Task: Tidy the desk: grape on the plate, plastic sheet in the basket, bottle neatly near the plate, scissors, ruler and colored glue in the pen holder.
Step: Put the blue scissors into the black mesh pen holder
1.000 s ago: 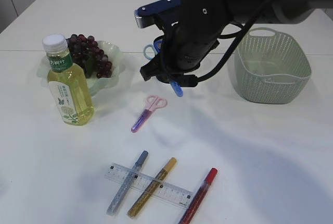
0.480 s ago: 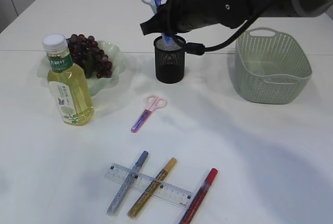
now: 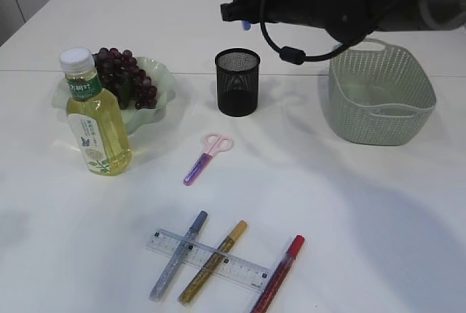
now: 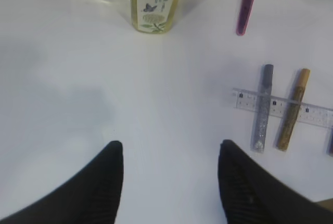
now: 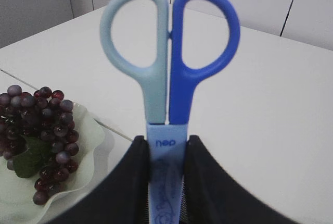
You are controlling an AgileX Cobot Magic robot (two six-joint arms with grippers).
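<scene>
Right claw [image 5: 165, 153] grips the blue scissors [image 5: 169, 62]; lower them straight, blades first, into the pen holder [image 3: 237, 81] below it

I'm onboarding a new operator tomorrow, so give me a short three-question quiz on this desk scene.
1. True or false: the pink scissors lie inside the pen holder.
2. What is the right gripper clamped on?
A. a glue pen
B. blue scissors
C. the ruler
3. Fill in: the grapes sit on the ____, behind the bottle.

Key:
1. False: they lie on the table in front of it.
2. B
3. plate
</scene>
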